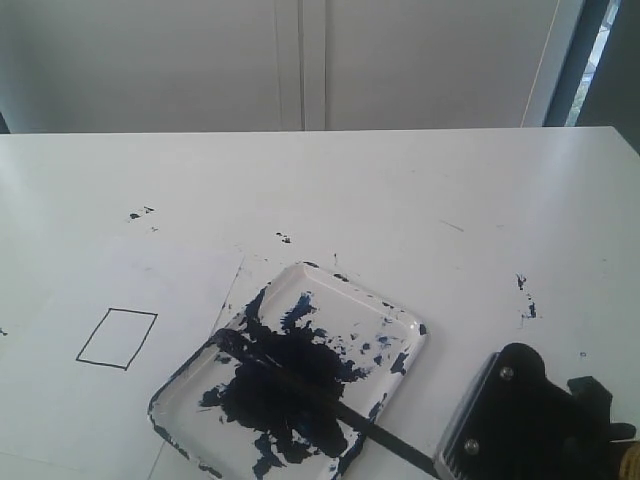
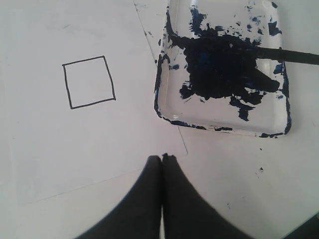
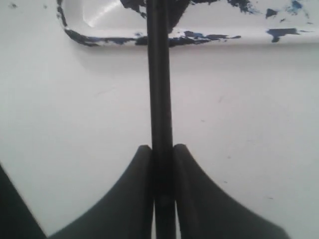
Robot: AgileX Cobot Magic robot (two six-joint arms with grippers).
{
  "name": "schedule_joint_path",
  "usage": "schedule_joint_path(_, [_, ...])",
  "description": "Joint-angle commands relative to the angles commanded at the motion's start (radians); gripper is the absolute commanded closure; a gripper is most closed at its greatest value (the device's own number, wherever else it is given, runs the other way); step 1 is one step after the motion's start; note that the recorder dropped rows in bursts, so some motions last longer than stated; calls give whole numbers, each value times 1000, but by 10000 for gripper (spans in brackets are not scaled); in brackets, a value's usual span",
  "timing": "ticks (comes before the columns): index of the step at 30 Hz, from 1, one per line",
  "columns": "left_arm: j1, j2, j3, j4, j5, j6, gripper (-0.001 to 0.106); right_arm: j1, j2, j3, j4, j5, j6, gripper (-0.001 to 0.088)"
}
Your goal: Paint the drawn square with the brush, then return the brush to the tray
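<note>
The drawn square (image 1: 117,338) (image 2: 88,82) is a thin black outline on white paper, with a white interior. To its right sits the white tray (image 1: 405,322) (image 2: 224,130) (image 3: 109,37), smeared with a big dark navy blot. The black brush (image 1: 390,440) (image 2: 294,56) (image 3: 159,89) lies with its tip end at the tray's left rim, and its handle crosses the tray's near rim. My right gripper (image 1: 452,458) (image 3: 162,148), at the lower right, is shut on that handle just outside the tray. My left gripper (image 2: 162,158) is shut and empty, hovering near the paper's corner, short of the square.
The white paper sheet (image 1: 100,290) covers the left of the white table, its edge running beside the tray. Small paint specks (image 1: 527,308) dot the table right of and behind the tray. A white wall stands beyond the table's far edge (image 1: 320,131).
</note>
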Motion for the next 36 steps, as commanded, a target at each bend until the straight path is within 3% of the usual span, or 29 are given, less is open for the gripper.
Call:
schedule_joint_path(9, [0,0,0,0,0,2,1053,0,0,0,-162,29,0,868])
schedule_joint_path(19, [0,0,0,0,0,2,1053,-80,0,2,-156,-8,252,868])
schedule_joint_path(36, [0,0,0,0,0,2,1053,-78,133,2,-42,-66,227,868])
